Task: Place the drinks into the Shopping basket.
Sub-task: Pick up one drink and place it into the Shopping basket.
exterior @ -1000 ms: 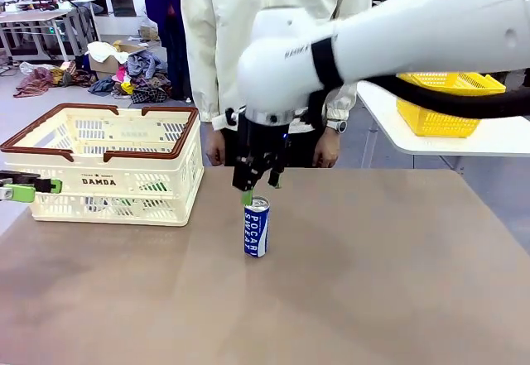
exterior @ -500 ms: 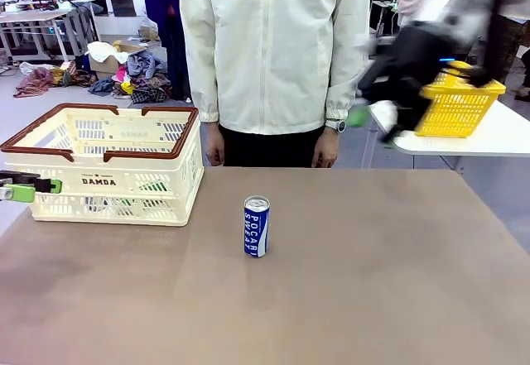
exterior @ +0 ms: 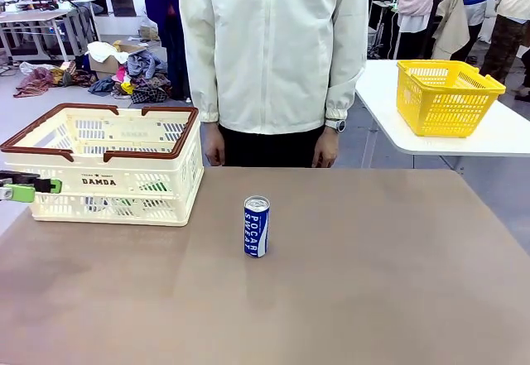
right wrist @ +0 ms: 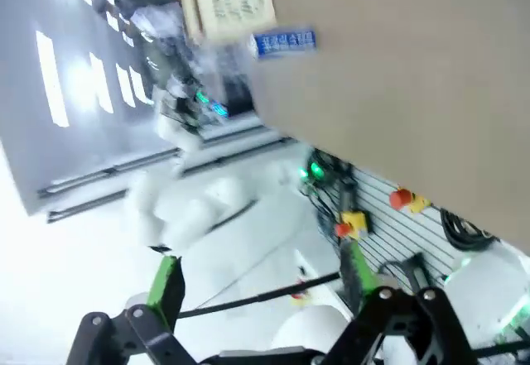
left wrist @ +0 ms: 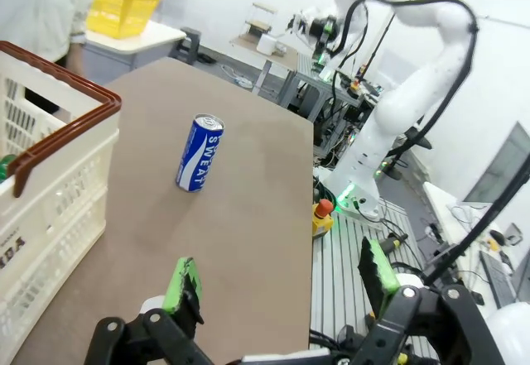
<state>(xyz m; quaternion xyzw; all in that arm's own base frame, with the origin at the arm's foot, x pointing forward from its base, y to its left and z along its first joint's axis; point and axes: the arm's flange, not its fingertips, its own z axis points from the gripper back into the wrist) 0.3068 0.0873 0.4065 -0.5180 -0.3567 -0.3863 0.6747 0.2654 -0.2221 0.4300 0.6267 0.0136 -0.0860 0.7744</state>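
One drink, a blue and white can [exterior: 257, 227], stands upright near the middle of the brown table. It also shows as the can [left wrist: 199, 153] in the left wrist view and, blurred, as the can [right wrist: 283, 42] in the right wrist view. The cream Shopping basket [exterior: 108, 162] with a reddish-brown rim sits at the table's left. Something green [exterior: 153, 187] shows through its lattice. My left gripper [exterior: 33, 188] hangs beside the basket's left front corner, open and empty [left wrist: 280, 278]. My right gripper [right wrist: 262, 278] is open, empty and far from the can.
A person in a cream jacket [exterior: 273, 50] stands at the far edge, hands down. A yellow basket [exterior: 447, 96] sits on a white side table [exterior: 489, 137] at the back right. The right arm's base [left wrist: 373, 158] stands beyond the table's edge.
The right arm, which hung open just above the can, has swung up to the right and out of the front view. The can stays standing; the left gripper has not moved.
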